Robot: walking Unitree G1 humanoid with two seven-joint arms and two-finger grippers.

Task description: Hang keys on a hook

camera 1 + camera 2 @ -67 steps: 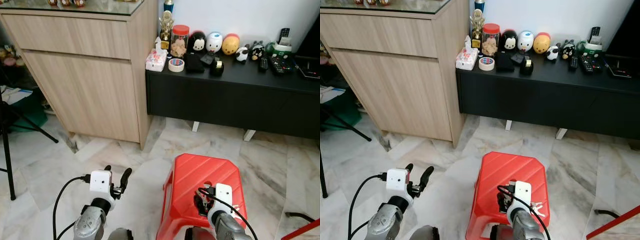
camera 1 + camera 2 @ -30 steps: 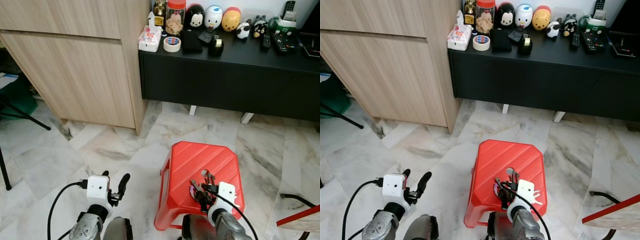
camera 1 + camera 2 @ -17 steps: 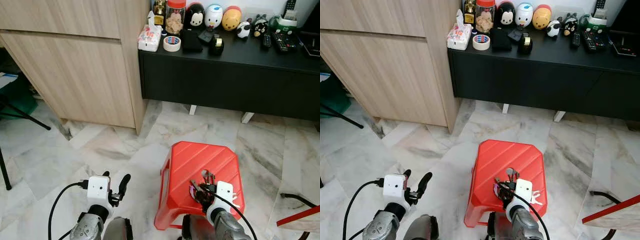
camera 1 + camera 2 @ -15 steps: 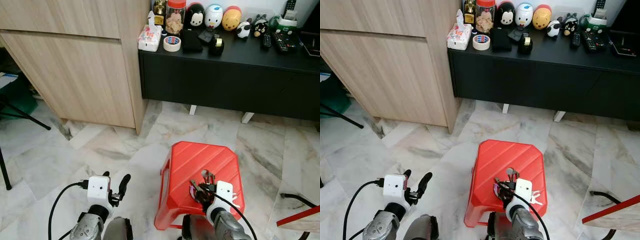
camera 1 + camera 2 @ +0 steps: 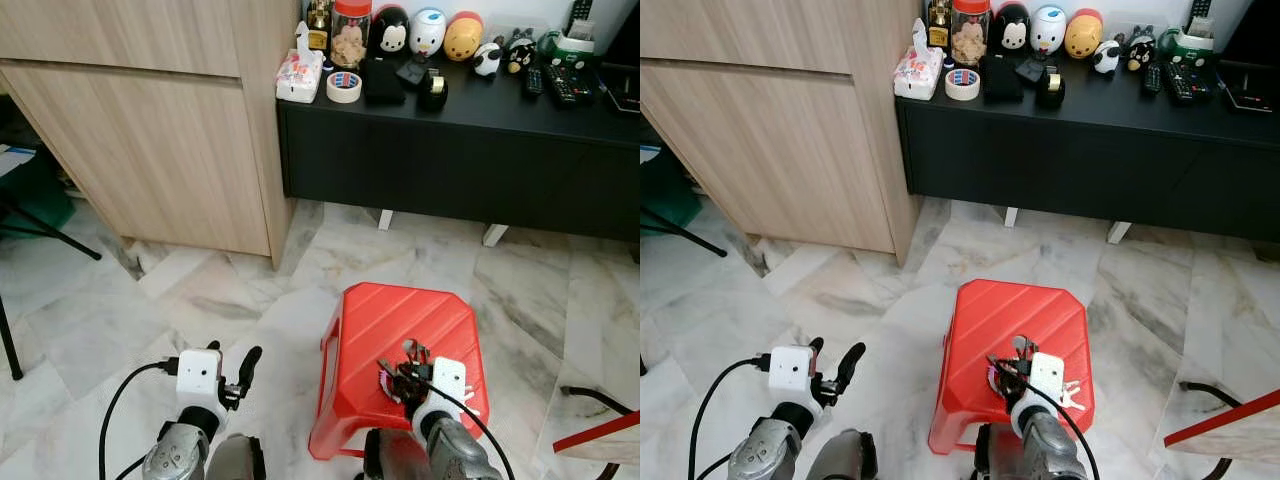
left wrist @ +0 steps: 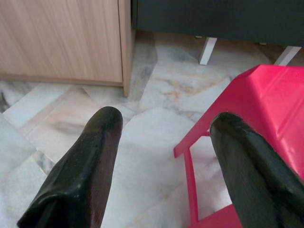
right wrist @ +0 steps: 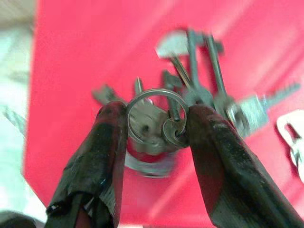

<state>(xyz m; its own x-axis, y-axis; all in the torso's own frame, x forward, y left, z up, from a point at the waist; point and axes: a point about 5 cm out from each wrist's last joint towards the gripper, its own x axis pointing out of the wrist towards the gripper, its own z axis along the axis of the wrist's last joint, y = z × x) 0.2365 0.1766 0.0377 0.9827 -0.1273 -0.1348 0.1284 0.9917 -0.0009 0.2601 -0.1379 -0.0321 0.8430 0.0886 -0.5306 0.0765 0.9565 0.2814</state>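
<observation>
A bunch of keys (image 7: 161, 118) on a metal ring lies on top of a red plastic stool (image 5: 400, 320) in front of me. My right gripper (image 7: 156, 116) reaches down over the stool's near side, and its two black fingers (image 7: 107, 142) press on either side of the key ring. The head view shows the keys (image 5: 410, 356) sticking out just beyond the right gripper (image 5: 398, 382). My left gripper (image 5: 231, 355) hangs open over the marble floor to the left of the stool, holding nothing. In the left wrist view the stool's edge (image 6: 270, 99) lies beside one finger.
A light wooden cabinet (image 5: 150, 130) stands at the back left. Beside it a low black console (image 5: 460, 150) carries toy figures, a tape roll and remotes. A tripod leg (image 5: 10, 340) crosses the far left. A black furniture leg stands on the floor at right.
The camera has tilted down since the earliest frames. My right gripper moved up to the keys and its fingers now hold the ring; the bunch shifted slightly. The left arm stayed put.
</observation>
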